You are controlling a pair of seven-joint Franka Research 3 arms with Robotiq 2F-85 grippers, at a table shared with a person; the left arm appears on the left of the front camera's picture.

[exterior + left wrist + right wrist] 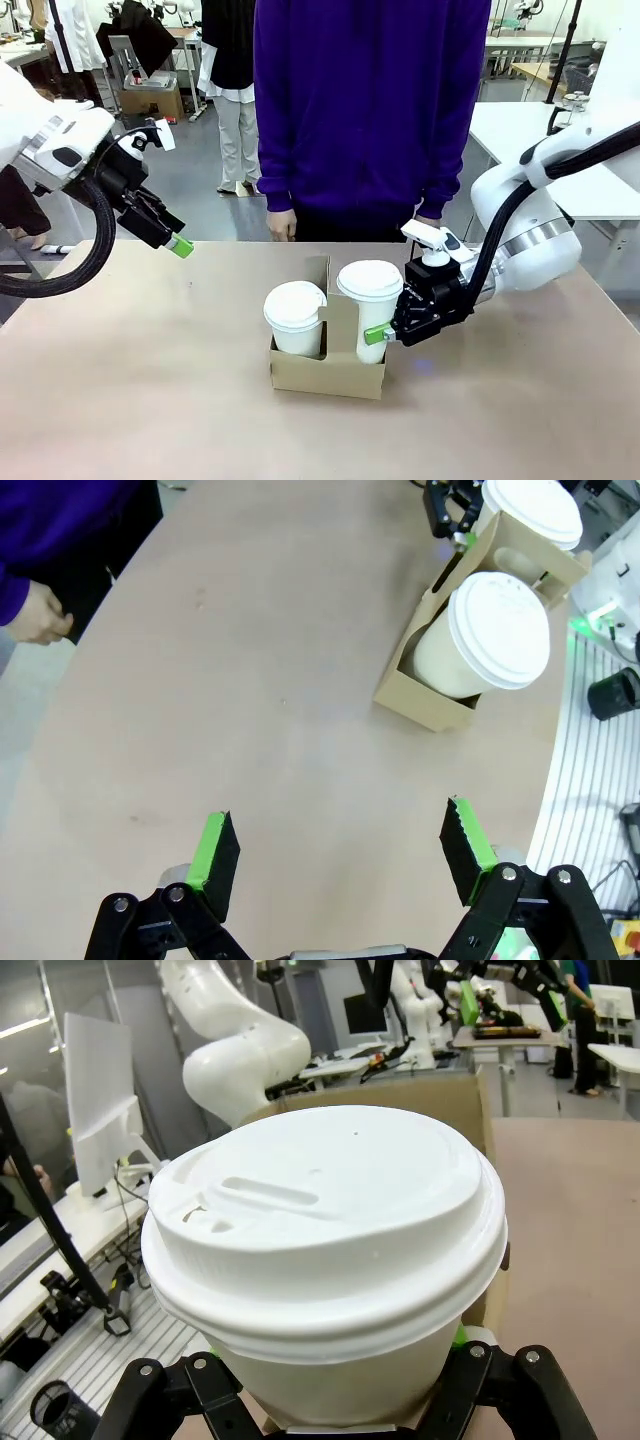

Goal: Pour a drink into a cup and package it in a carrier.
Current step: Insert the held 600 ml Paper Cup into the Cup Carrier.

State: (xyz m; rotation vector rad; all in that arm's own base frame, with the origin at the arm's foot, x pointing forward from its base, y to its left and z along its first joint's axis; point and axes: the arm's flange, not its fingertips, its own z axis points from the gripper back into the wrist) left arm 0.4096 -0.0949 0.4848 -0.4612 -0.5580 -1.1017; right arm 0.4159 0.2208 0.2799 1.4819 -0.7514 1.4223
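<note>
Right gripper (383, 335) reaches in low, clamped around a lidded cup (370, 300) partly in the carrier (330, 370); left gripper (340, 855) hangs raised, jaws spread.

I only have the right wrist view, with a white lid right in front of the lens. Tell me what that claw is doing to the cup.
Observer: The right claw is shut on the right cup, low on its side; the cup is only partly in the carrier.
Operator: Report the other slot.
Observer: A second lidded cup stands in the carrier's left slot, with the handle tab between the two.
Operator: Give me the left arm.
Observer: The left claw is open, raised over bare table to the left of the carrier, holding nothing.
</note>
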